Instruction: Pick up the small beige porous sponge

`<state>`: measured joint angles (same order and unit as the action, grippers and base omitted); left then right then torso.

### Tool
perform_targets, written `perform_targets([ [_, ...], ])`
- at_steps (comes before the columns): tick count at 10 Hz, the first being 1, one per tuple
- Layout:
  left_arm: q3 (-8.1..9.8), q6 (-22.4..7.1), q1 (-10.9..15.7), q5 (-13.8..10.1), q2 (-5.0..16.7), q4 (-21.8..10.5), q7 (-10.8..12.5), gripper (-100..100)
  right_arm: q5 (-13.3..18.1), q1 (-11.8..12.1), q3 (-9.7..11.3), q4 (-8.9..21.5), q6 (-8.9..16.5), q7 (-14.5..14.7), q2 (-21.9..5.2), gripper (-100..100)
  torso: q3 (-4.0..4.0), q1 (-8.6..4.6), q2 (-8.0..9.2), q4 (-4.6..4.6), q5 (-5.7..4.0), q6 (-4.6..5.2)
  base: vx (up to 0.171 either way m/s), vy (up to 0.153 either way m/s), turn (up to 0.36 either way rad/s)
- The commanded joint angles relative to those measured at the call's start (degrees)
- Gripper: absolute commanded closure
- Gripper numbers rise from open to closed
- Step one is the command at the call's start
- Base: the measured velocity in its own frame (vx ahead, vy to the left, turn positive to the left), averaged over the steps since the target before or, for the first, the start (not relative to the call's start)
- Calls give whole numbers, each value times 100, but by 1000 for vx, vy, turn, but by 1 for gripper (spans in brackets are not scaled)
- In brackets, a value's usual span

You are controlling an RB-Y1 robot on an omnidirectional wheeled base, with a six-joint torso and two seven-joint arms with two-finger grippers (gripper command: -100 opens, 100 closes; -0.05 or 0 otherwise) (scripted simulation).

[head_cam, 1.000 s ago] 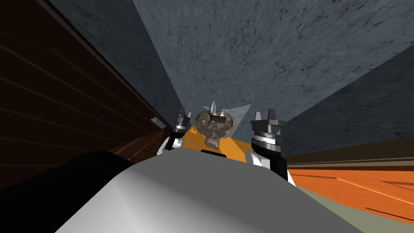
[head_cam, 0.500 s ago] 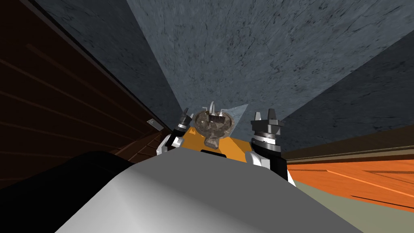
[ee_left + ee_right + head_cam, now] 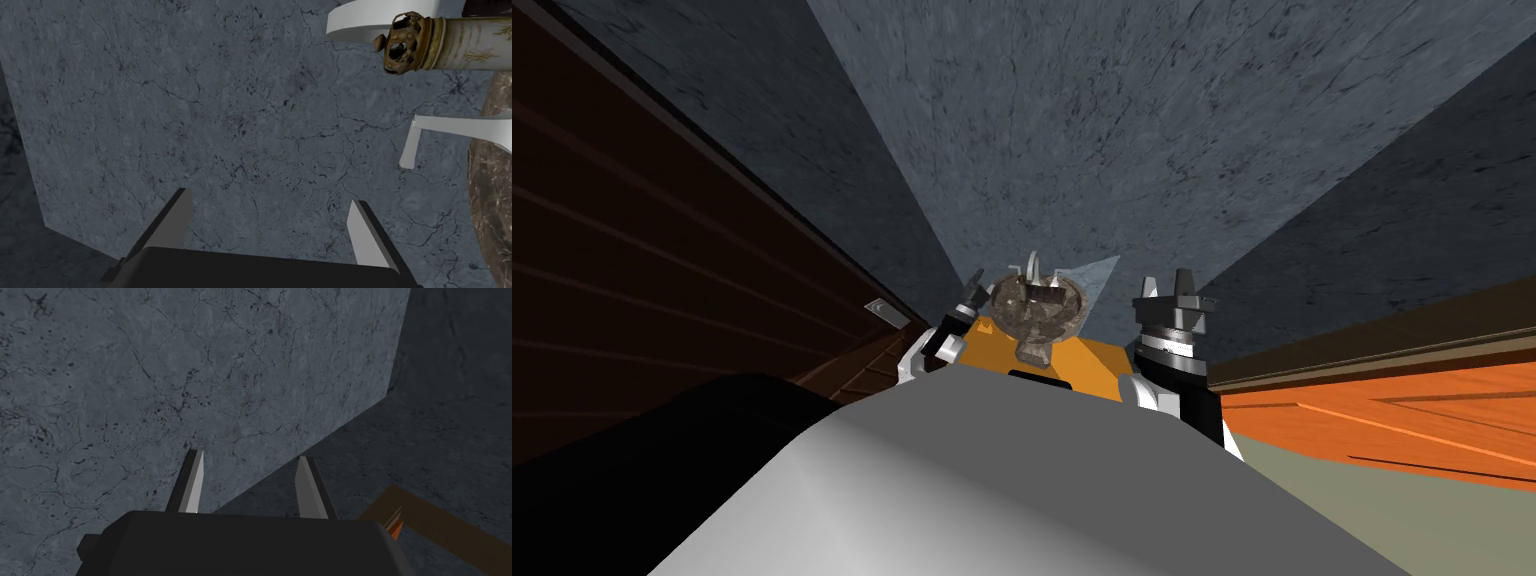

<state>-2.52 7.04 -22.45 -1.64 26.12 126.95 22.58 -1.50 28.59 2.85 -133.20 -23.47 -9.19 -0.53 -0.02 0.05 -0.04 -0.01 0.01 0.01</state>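
Note:
A brown marbled basin (image 3: 1037,312) stands on an orange counter (image 3: 1092,362) straight ahead. A small dark block (image 3: 1048,296) lies in the basin; I cannot tell what it is. White tap handles (image 3: 465,126) and a brass-tipped spout (image 3: 406,43) stand beside the basin wall (image 3: 492,190) in the left wrist view. My left gripper (image 3: 973,291) (image 3: 272,220) is open and empty, just left of the basin and facing the grey stone wall. Just right of the basin, my right gripper (image 3: 1177,291) (image 3: 250,480) is also open and empty.
A grey veined stone wall (image 3: 1152,130) rises close behind the counter. A dark brown panelled door (image 3: 642,260) with a small metal plate (image 3: 883,312) is on the left. An orange wooden surface (image 3: 1412,420) with a brown edge runs along the right.
My head view has turned a little, so the door and the orange surface have shifted. The left gripper has edged slightly towards the basin. The right gripper has stayed in place.

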Motion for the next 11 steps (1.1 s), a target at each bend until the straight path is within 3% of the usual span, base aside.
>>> perform_targets([
  [1,-29,-159,3,-2,84,13,98,-100,0,0,0,0,0,0,0,0,0,0,0,0,0,0,2,14,-55],
  [4,-116,-640,108,-38,436,-27,438,-100,0,1,0,0,0,0,0,0,1,-1,1,0,0,-3,2,11,-91],
  [5,-116,-692,108,-38,436,-27,438,-100,0,0,0,0,0,0,0,0,1,-1,1,0,0,-1,1,10,-62],
  [6,-153,-906,155,-63,606,-53,598,-100,0,1,0,0,0,0,0,0,1,-2,2,0,0,-4,0,9,-102],
  [7,-153,-963,155,-63,606,-53,598,-100,0,0,0,0,0,0,0,0,1,-2,2,0,0,-2,-1,9,-67],
  [10,-206,-1431,236,-126,933,-122,892,-100,0,1,0,0,0,0,0,0,1,-4,2,1,0,-4,-2,4,-112],
  [11,-206,-1510,236,-126,933,-122,892,-100,0,0,0,0,0,0,0,0,1,-5,2,0,-1,-2,-2,4,-74],
])
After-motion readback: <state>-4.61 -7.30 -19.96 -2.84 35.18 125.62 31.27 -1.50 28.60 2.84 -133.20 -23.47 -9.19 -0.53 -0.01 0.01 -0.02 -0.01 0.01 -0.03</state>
